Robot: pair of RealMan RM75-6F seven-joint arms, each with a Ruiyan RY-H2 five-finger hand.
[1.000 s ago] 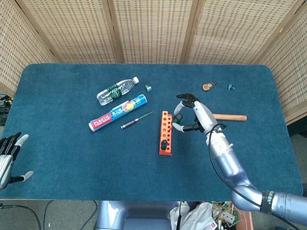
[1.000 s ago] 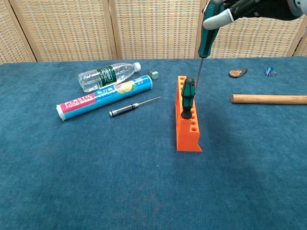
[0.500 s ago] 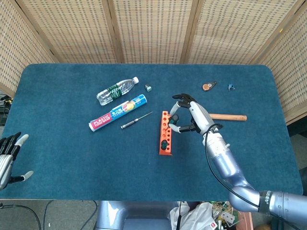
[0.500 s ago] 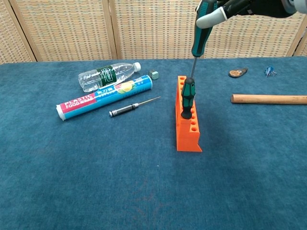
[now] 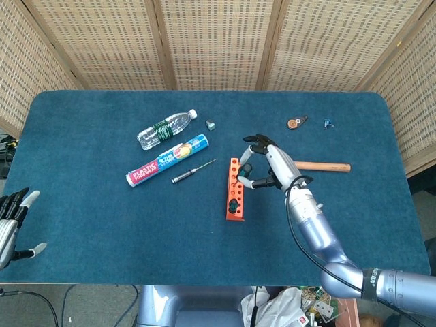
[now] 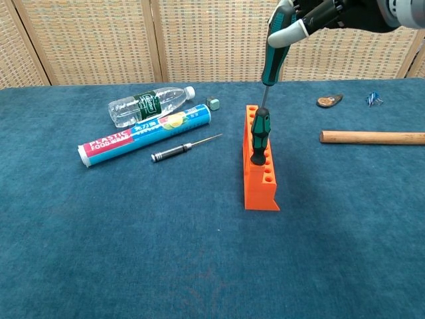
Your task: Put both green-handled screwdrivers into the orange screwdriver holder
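Blue table (image 5: 102, 225); right hand (image 5: 267, 163) holds screwdriver (image 6: 273, 54) above holder (image 6: 260, 174).

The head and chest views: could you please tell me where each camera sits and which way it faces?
Head view: mounted high, looking steeply down on the whole table; shows the right hand with its arm, and the left hand at the left edge.
Chest view: mounted low at the table's near edge, looking across it toward the wicker screens; only the right hand shows, at the top.
Shared: the holder, the held screwdriver, the bottle and the hammer handle.
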